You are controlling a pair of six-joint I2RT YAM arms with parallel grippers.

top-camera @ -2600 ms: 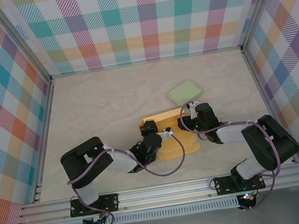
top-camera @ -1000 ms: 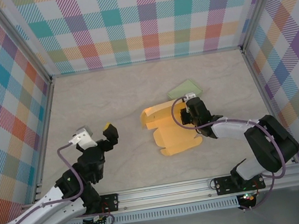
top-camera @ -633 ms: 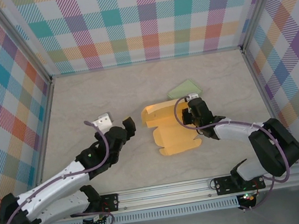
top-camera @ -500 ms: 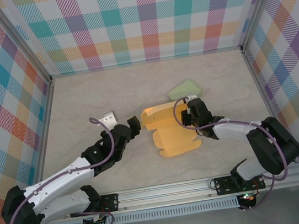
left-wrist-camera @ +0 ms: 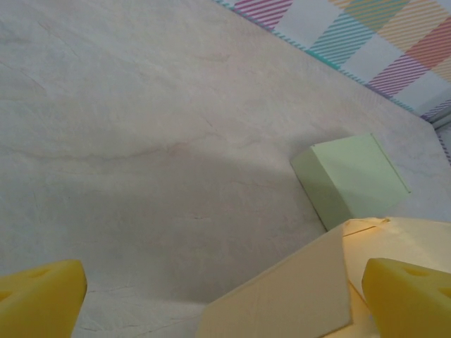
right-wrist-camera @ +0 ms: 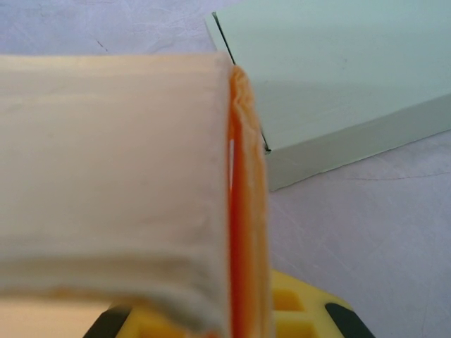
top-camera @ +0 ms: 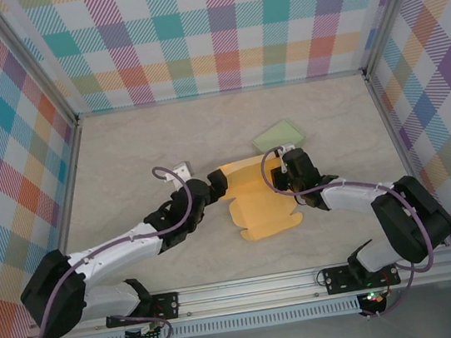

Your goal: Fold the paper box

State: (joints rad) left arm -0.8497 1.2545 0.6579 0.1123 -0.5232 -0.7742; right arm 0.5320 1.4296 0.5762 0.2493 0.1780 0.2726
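orange paper box is sitting pinched in my right pincer; my left pincer, gaping wide, is hovering beside its flap, aiming to press squarely.

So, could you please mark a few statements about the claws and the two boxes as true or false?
1. The right claw is shut on an edge of the orange paper box. True.
2. The left claw is closed. False: it is open, with its yellow fingers spread wide.
3. The green box lies on top of the paper box. False: it lies on the table, just beyond the paper box.
4. The left claw sits at the paper box's left side. True.
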